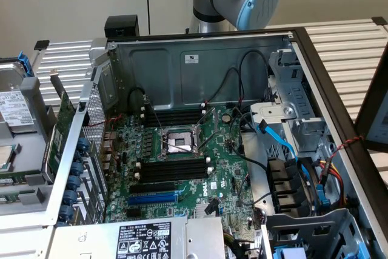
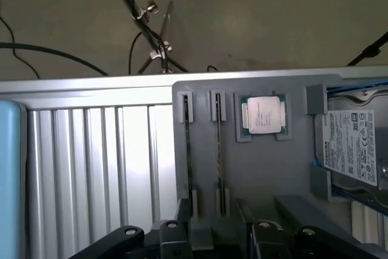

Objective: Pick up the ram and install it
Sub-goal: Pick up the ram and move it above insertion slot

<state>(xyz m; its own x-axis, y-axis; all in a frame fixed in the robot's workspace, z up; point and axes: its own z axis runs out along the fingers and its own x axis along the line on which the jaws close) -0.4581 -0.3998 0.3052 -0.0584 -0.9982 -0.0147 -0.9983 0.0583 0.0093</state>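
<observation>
Two ram sticks stand on edge in the slots of a grey parts tray (image 2: pixel 267 168), seen from above as thin dark lines: one ram (image 2: pixel 188 150) and a second ram (image 2: pixel 219 150) beside it. My gripper (image 2: pixel 213 225) hangs above the near end of the sticks, open, with its black fingers (image 2: pixel 182 216) spread wide and nothing between them. In the exterior view the open computer case shows the green motherboard (image 1: pixel 230 168) with long black empty memory slots (image 1: pixel 173 168) on both sides of the CPU socket (image 1: pixel 177 144).
A CPU chip (image 2: pixel 262 114) and a hard drive (image 2: pixel 351 150) lie in the same tray next to the sticks. A ribbed metal tabletop (image 2: pixel 103 162) lies beside it. The green ram sticks stand outside the case's left wall. Cables (image 1: pixel 285 144) and drive bays fill the case's right side.
</observation>
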